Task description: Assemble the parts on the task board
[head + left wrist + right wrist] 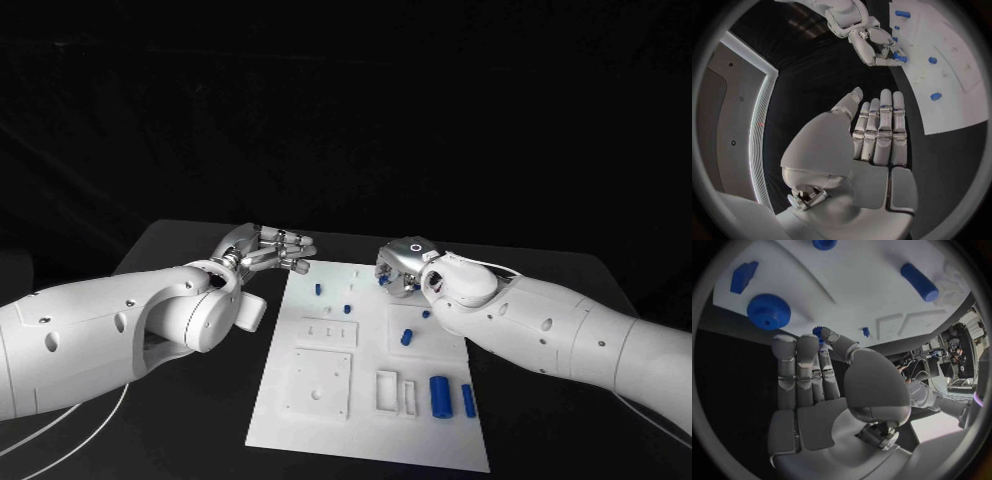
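The white task board (332, 400) lies in the middle of the black table. My right hand (408, 266) hovers over its far right part and pinches a small blue gear (819, 331) between thumb and fingertip; the left wrist view shows that blue piece (899, 58) at the fingertips too. My left hand (274, 248) hangs beside the board's far left corner, its fingers (882, 125) straight and side by side, holding nothing. Two blue cylinders (438, 396) lie at the board's near right. Small blue parts (408, 337) sit mid-board.
Below my right hand the right wrist view shows a larger blue gear (768, 311), a blue block (744, 276) and a blue cylinder (919, 281) on the board. White recessed plates (317, 385) occupy the board's near left. Black table (188, 440) surrounds the board.
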Available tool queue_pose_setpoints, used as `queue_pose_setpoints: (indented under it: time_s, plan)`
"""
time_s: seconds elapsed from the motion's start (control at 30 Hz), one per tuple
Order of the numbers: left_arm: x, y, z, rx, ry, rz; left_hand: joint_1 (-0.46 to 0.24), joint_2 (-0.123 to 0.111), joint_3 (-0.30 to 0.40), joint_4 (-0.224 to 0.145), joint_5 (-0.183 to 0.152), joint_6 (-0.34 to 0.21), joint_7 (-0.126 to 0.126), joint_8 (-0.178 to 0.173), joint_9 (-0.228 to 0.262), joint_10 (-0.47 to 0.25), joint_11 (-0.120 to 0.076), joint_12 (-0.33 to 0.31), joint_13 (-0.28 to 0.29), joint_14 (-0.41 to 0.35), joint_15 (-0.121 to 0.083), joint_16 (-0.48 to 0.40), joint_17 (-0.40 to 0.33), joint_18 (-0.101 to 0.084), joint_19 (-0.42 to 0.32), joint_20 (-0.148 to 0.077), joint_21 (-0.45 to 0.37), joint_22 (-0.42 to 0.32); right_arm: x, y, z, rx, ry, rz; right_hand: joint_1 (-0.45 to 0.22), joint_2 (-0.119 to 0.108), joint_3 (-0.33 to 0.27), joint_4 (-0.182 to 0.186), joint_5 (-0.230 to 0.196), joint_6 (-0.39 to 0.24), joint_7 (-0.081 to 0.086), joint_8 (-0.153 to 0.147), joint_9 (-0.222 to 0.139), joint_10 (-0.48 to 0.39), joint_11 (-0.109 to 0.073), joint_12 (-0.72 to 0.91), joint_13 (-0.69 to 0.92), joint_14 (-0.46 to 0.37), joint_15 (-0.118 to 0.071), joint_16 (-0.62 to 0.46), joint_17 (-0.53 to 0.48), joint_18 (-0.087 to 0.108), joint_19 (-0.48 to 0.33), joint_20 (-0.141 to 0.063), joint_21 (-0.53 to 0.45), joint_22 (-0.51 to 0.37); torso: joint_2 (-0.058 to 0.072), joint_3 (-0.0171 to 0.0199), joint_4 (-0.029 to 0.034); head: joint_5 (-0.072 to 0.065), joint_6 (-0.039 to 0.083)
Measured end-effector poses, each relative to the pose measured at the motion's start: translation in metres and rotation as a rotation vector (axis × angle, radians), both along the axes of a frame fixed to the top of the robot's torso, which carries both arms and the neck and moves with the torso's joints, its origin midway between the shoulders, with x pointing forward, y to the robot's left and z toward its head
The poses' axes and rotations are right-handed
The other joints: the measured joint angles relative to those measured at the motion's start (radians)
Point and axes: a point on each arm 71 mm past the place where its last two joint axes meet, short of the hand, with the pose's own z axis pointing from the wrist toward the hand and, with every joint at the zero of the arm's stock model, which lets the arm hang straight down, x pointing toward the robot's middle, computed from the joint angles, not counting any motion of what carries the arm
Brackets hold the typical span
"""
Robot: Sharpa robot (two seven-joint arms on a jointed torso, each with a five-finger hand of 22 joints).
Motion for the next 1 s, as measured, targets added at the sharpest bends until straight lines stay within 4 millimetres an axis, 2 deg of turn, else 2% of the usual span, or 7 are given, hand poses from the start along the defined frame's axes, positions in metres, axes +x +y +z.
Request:
queue_pose_setpoints:
  time_s: [0.3,0.57,0.77,1.0]
  plan:
    - [0.001,-0.003,0.000,0.000,0.000,-0.004,0.000,0.000,0.000,0.000,0.000,0.000,0.000,0.000,0.000,0.000,0.000,0.000,0.000,0.000,0.000,0.000,0.000,0.000,0.000,0.000,0.000,-0.001,0.003,0.020,0.010,0.051,-0.082,-0.011,0.000,0.000,0.014,0.008,-0.012,0.002,-0.001,-0.003,0.000,0.000,0.000,0.000,0.000,-0.002,-0.002,0.000,0.002,-0.007,0.003,-0.003,-0.021,0.038,0.003,-0.0019,0.0015,0.006,0.008]
    - [0.001,-0.007,0.000,0.001,-0.001,-0.010,0.000,0.000,0.000,0.000,0.000,0.000,0.000,0.000,0.000,0.000,0.000,0.000,0.000,0.000,0.000,0.000,0.000,0.000,0.000,0.000,0.000,-0.001,0.008,0.029,0.014,0.066,-0.120,-0.028,0.006,-0.006,0.014,0.008,-0.015,0.007,0.000,0.001,-0.001,0.000,0.000,0.000,0.000,-0.002,-0.002,0.000,0.002,-0.014,0.013,-0.005,-0.049,0.069,0.005,-0.0040,0.0048,0.009,0.011]
    - [0.001,-0.011,0.000,0.000,-0.002,-0.017,0.000,0.000,0.000,0.000,0.000,0.000,0.000,0.000,0.000,0.000,0.000,0.000,0.000,0.000,0.000,0.000,0.000,0.000,0.000,0.000,0.000,-0.001,0.011,0.030,0.014,0.070,-0.133,-0.041,0.006,-0.006,0.014,0.009,-0.016,0.007,0.000,0.001,-0.001,0.000,0.000,-0.001,0.000,-0.002,-0.002,0.000,0.001,-0.014,0.014,-0.007,-0.053,0.073,0.009,-0.0093,0.0145,-0.002,0.010]
    - [0.001,-0.012,0.002,0.000,-0.006,-0.021,0.000,0.000,0.000,0.000,0.000,0.000,0.000,0.000,0.000,0.000,0.000,0.000,0.000,0.000,0.000,0.000,0.000,0.000,0.000,0.000,0.000,-0.001,0.013,0.032,0.013,0.070,-0.138,-0.047,0.005,-0.006,0.017,0.006,-0.018,0.007,0.000,0.001,-0.002,0.000,0.000,-0.003,-0.001,-0.002,-0.002,0.000,-0.001,-0.015,0.023,-0.005,-0.081,0.099,0.015,-0.0138,0.0245,-0.002,0.011]
